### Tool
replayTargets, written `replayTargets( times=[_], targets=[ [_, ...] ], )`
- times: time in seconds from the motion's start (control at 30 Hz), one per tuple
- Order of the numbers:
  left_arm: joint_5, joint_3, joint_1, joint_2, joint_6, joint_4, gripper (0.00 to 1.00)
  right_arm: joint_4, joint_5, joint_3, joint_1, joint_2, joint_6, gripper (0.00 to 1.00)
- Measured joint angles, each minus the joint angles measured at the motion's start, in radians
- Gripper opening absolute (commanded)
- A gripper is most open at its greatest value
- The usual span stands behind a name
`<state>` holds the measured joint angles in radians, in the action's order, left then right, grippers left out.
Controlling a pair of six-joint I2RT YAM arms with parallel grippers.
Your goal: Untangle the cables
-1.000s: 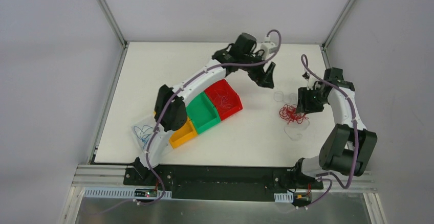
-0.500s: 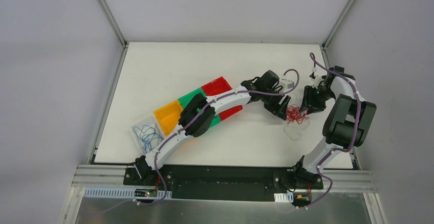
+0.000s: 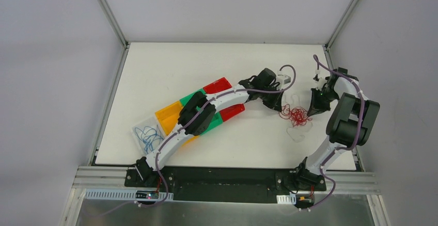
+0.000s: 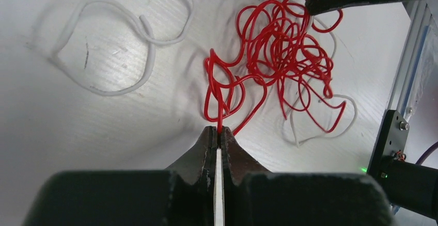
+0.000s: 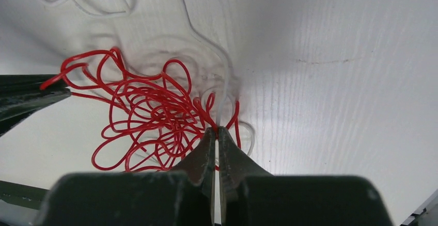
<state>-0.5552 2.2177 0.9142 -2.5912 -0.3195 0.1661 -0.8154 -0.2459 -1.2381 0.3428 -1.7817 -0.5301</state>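
A bright red cable [image 3: 296,115] lies in a curly tangle on the white table, right of the middle. My left gripper [image 3: 280,109] is at its left edge, shut [image 4: 217,129] on a loop of the red cable [image 4: 279,55]. On the tangle's right edge my right gripper [image 3: 310,112] is also shut [image 5: 217,129], and a red strand [image 5: 155,107] and a white cable [image 5: 223,81] both run into its tips. More white cable [image 4: 103,45] lies loose beside the tangle. Blue cables [image 3: 148,134] sit far left.
A row of bins runs under the left arm: red [image 3: 218,85], green [image 3: 192,98], orange [image 3: 166,115]. The blue cables lie in a clear tray [image 3: 138,128] at the row's near end. The aluminium frame post [image 4: 408,55] stands close on the right.
The left arm came down to the tangle's left edge. Both grippers closed on strands; the right one shifted slightly.
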Motion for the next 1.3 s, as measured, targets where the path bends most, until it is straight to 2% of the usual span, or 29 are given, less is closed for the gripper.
replayTargets(
  times=[0.17,0.27,0.4,0.57,0.7,0.8,1.27,1.3],
  targets=[
    [0.0,-0.116,-0.02,0.083,0.006,-0.037,0.0,0.0,0.026,0.0,0.016,0.0,-0.024,0.0],
    [0.002,-0.193,-0.048,0.2,0.008,-0.038,0.0,0.006,0.051,0.0,0.028,0.0,-0.045,0.0],
    [-0.021,-0.2,-0.126,0.384,-0.007,-0.05,0.0,0.024,0.077,0.0,0.043,0.0,-0.064,0.0],
    [-0.055,-0.056,-0.276,0.563,-0.013,-0.047,0.0,0.048,0.101,0.003,0.051,0.0,-0.074,0.0],
    [-0.065,0.104,-0.389,0.628,-0.012,-0.023,0.0,0.073,0.123,0.021,0.051,0.0,-0.089,0.0],
    [-0.063,0.186,-0.434,0.65,0.001,0.002,0.0,0.086,0.138,0.033,0.052,-0.008,-0.105,0.0],
    [0.122,0.295,-0.583,0.722,0.147,0.081,0.0,0.115,0.164,0.04,0.055,-0.043,-0.127,0.0],
    [0.135,0.301,-0.593,0.729,0.158,0.08,0.0,0.115,0.164,0.04,0.055,-0.044,-0.127,0.03]
  ],
)
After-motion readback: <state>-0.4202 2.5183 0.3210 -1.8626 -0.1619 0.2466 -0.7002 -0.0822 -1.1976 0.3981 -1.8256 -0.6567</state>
